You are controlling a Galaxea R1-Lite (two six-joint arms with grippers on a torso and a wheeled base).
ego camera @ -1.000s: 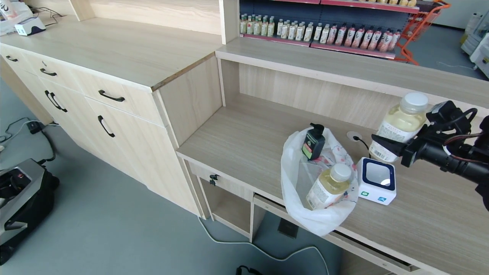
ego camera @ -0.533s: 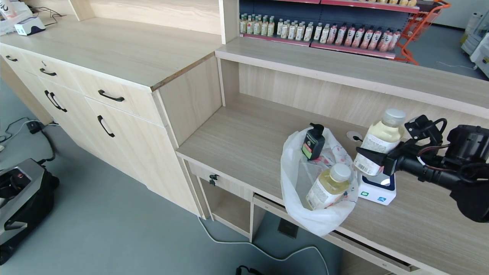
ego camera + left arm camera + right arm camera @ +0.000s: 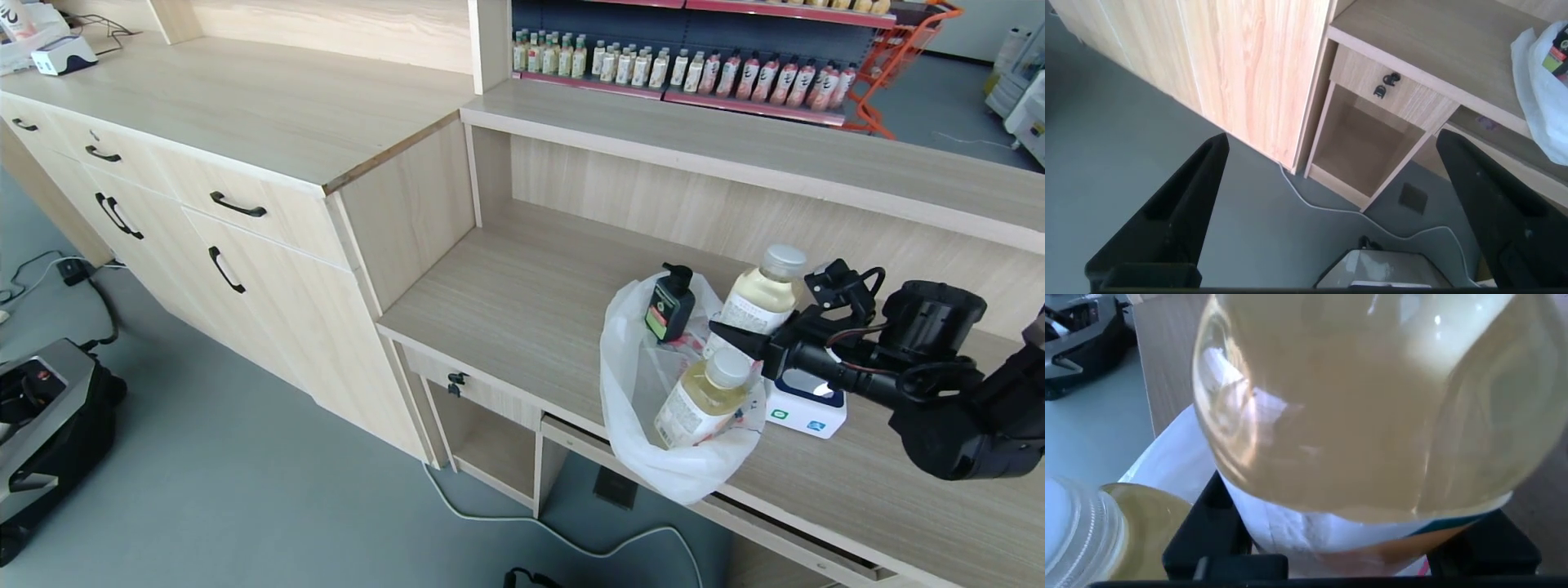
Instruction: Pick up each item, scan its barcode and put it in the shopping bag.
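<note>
My right gripper [image 3: 744, 333] is shut on a pale-yellow drink bottle [image 3: 755, 296], held upright just above the right rim of the white shopping bag [image 3: 633, 384]. In the bag stand a second yellow bottle [image 3: 700, 398] and a black pump bottle [image 3: 669, 307]. The right wrist view has the held bottle [image 3: 1372, 400] close up, with the other bottle's cap [image 3: 1078, 532] and the bag [image 3: 1167, 465] below it. The white barcode scanner [image 3: 804, 404] sits right of the bag, partly hidden by the arm. My left gripper [image 3: 1331, 220] hangs open over the floor beside the counter.
The bag and scanner rest on a low wooden counter [image 3: 531, 310] with a back wall and a raised ledge [image 3: 735, 139]. A higher drawer cabinet [image 3: 229, 212] stands to the left. Under the counter is an open niche [image 3: 1364, 147], with a cable [image 3: 1323, 200] on the floor.
My right gripper has carried the bottle left and down, from above the scanner to over the bag's right rim. The bag and its contents have stayed put.
</note>
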